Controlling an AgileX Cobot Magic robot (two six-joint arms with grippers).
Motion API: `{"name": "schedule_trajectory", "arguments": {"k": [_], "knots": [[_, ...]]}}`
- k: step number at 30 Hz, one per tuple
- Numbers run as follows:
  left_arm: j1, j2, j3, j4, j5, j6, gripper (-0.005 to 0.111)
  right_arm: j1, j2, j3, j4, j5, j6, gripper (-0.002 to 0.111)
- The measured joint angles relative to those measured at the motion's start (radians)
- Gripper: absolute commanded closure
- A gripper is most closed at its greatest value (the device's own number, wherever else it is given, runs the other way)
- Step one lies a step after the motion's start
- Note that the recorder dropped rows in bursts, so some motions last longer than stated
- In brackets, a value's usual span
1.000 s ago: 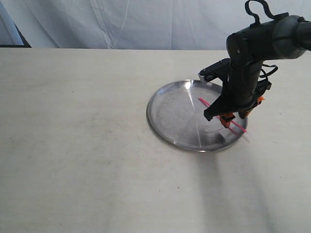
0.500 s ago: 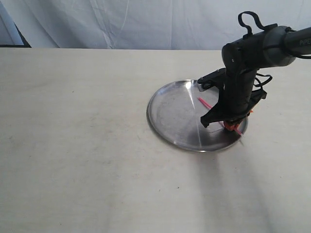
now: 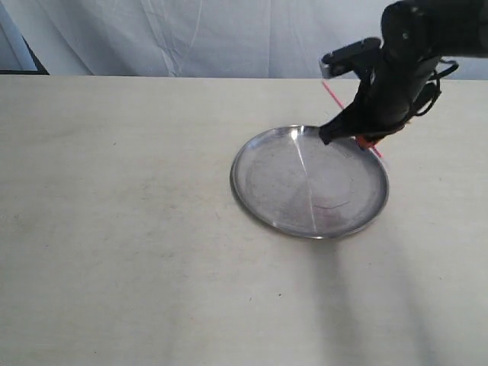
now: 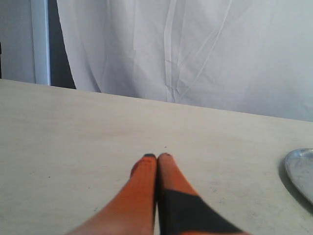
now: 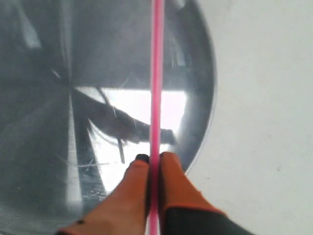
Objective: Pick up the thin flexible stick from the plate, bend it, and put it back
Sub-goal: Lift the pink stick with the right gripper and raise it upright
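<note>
The thin pink stick runs straight out between the orange fingertips of my right gripper, which is shut on it. In the exterior view that gripper hangs in the air above the far right rim of the shiny steel plate, and the stick pokes out on both sides of the arm. Below the stick in the right wrist view lies the plate, mirror-like. My left gripper is shut on nothing, high over bare table, with the plate's edge off to one side.
A pale tabletop spreads all round the plate. A white cloth backdrop hangs behind the table's far edge. A dark strip shows at the back left corner.
My right gripper has risen from the plate's surface and shifted toward the far rim, lifting the pink stick off the plate with it.
</note>
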Motion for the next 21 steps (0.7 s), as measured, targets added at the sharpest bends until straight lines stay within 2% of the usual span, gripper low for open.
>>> {"name": "schedule_trajectory", "arguments": {"k": [5,12,18,21], "knots": [[0.0,0.0,0.0,0.0,0.0,0.0,0.106,0.0,-0.168,0.068,0.04,-0.057,0.004,0.109],[0.0,0.0,0.0,0.0,0.0,0.0,0.106,0.0,-0.368,0.291,0.178,-0.096,-0.025,0.109],[0.0,0.0,0.0,0.0,-0.004,0.0,0.106,0.0,-0.562,0.479,0.409,-0.11,-0.168,0.109],[0.0,0.0,0.0,0.008,-0.078,-0.014,0.106,0.0,-0.668,0.555,0.548,-0.111,-0.262,0.109]]}}
